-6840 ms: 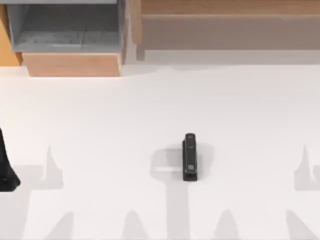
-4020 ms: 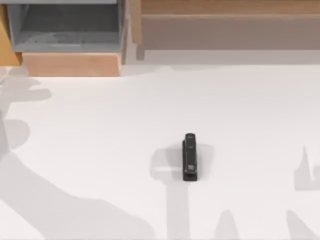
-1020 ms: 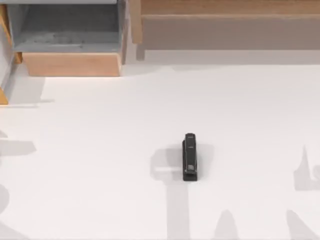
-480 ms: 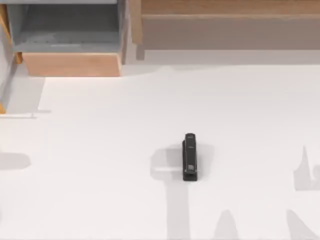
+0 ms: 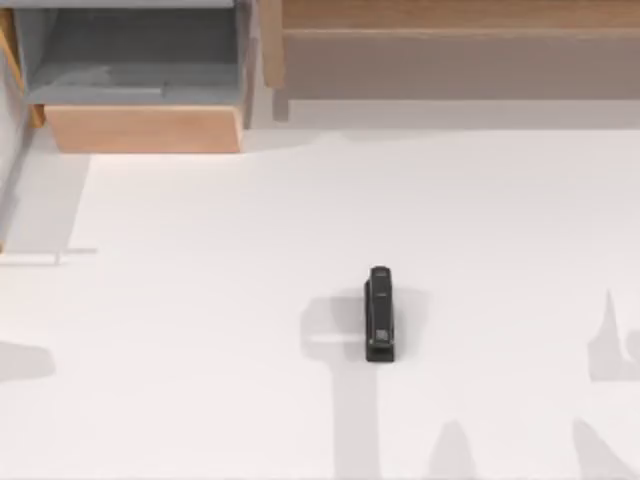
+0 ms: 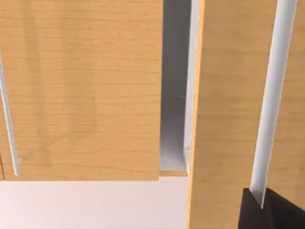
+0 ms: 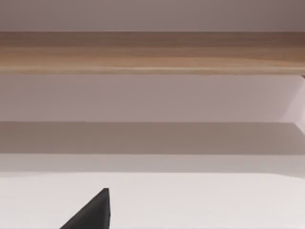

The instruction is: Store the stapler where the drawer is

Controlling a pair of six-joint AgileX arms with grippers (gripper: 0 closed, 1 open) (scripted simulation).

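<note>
From the top view I see the stapler [image 5: 380, 313] lying flat on the white table [image 5: 200, 300], a little right of centre and in the lower half of the frame, its long axis running up and down the picture. It sits alone, well apart from everything else, with a soft shadow spreading to its left.

An open compartment is in the upper left of the top view: grey floor and inner walls, with a light tan base panel [image 5: 145, 128] along the lower edge of the box. To its right, along the top edge of the frame, runs the long brown cabinet [image 5: 460, 45].

My left wrist view is close up against light wooden panels [image 6: 81, 90], with a grey gap between two of them and a pale metal strip [image 6: 269, 100] running down the wood; a strip of white table lies below. A dark piece of my left gripper [image 6: 269, 214] sits at the lower right corner of that picture (I cannot tell how its jaws stand).

My right wrist view looks across the table toward the brown cabinet. A single dark fingertip [image 7: 93, 212] pokes in at the lower edge, left of centre, and I cannot tell that gripper's jaw state either.
</note>
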